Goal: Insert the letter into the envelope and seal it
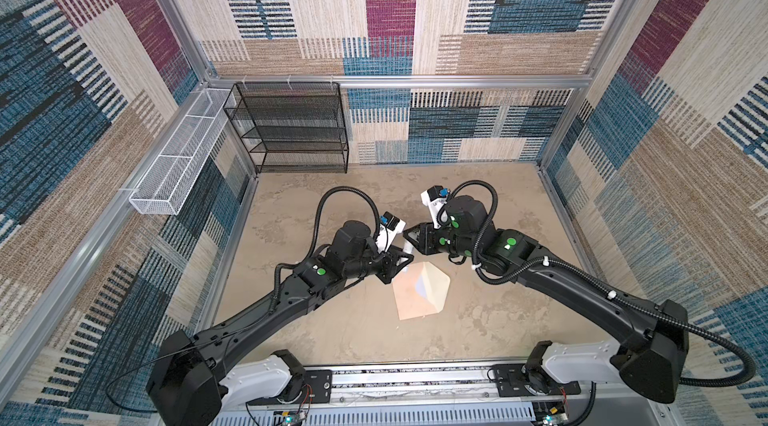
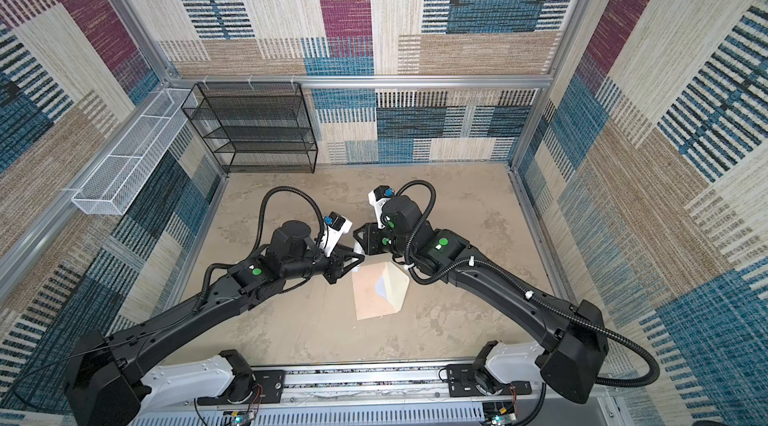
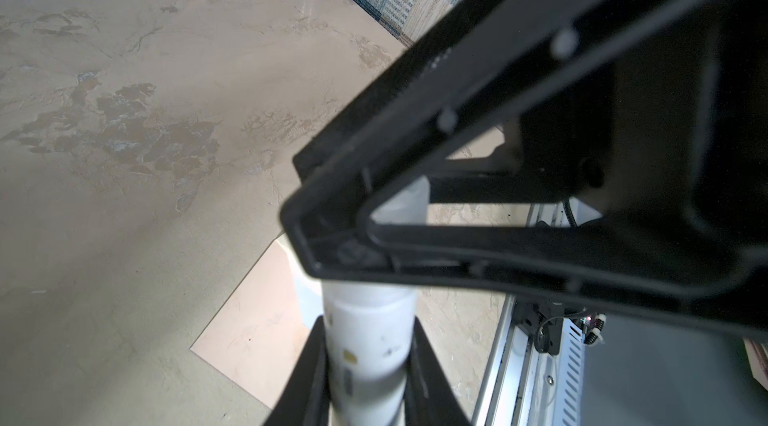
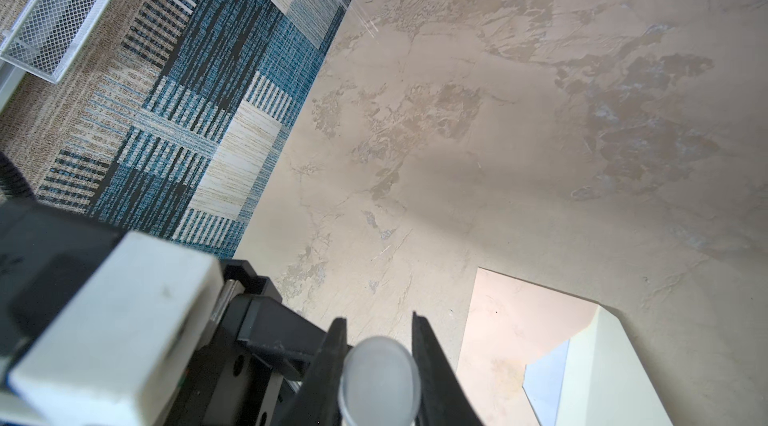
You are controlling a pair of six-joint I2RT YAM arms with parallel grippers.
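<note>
The pale pink envelope lies flat on the table, its cream flap open. A bluish-white corner of the letter shows at the envelope's mouth; the remainder is hidden inside. Above the envelope's far corner the two grippers meet tip to tip on a small white tube. My left gripper is shut on the tube's body. My right gripper is shut on the tube's round end.
A black mesh shelf rack stands at the back left against the wall. A long white mesh basket hangs on the left wall. The arms' mounting rail runs along the table's front edge.
</note>
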